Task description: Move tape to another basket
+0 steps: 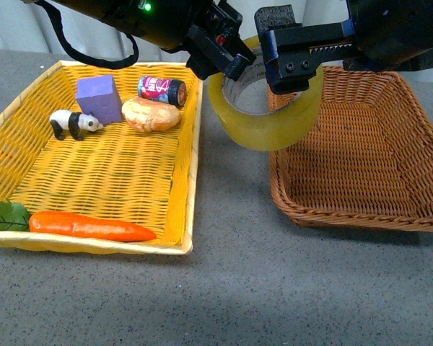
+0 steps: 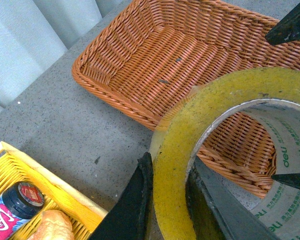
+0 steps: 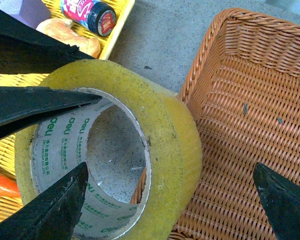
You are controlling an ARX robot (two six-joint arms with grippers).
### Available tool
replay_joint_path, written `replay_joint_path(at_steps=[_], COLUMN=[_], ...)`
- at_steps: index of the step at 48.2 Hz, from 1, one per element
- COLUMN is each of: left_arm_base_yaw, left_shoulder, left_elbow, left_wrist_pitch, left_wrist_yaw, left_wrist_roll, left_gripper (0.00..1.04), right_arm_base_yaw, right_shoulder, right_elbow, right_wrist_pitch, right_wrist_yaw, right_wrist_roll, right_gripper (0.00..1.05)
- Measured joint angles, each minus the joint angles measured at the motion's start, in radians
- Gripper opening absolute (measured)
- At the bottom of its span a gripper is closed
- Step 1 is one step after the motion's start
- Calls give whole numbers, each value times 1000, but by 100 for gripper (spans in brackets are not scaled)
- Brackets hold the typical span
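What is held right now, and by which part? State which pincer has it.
The tape, by the left pincer: clamped on the roll's wall, one finger inside the core, one outside. The right pincer stands open astride the wall, not gripping.

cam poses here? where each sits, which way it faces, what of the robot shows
Front: on the body, facing forward and down at yellow tray, brown basket, tape; left claw, right claw show.
Left wrist: on the left arm, looking past the left claw clamping the tape's wall, toward the brown basket.
Right wrist: looking along the right claw, one finger inside the core.
Shared: both wrist views show tape, brown basket.
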State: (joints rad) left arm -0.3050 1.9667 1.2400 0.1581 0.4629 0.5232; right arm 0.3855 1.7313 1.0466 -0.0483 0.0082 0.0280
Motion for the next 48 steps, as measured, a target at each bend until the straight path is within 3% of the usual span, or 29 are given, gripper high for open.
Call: replay_joint_path(at_steps=[3, 13, 24, 34, 38, 43, 48], left_arm_base_yaw=[0, 0, -4, -9, -19, -42, -46], left_shoulder=[0, 0, 0, 0, -3, -20, -43], left_elbow=[0, 0, -2, -3, -3, -4, -6], left_wrist_pitch=[0, 0, 0, 0, -16, -20, -27], left_wrist_yaw=[0, -2, -15, -15, -95, -218, -262], left_wrist_roll=[0, 0, -1, -23, -61, -76, -87], left_gripper=[16, 16, 16, 16, 16, 31, 49], right_arm_base_yaw=[0, -5, -5, -12, -14, -34, -45], right_shoulder=[5, 29, 42, 59, 62, 78, 87], right_elbow=[3, 8, 13, 21, 22, 33, 45], right_wrist_pitch=[0, -14, -18, -26, -27, -19, -3], right_wrist_yaw=[3, 24, 21, 33, 33, 18, 26], right_wrist_roll=[5, 21, 45, 85, 92, 71, 77], right_gripper=[95, 61, 32, 18, 17, 16, 16])
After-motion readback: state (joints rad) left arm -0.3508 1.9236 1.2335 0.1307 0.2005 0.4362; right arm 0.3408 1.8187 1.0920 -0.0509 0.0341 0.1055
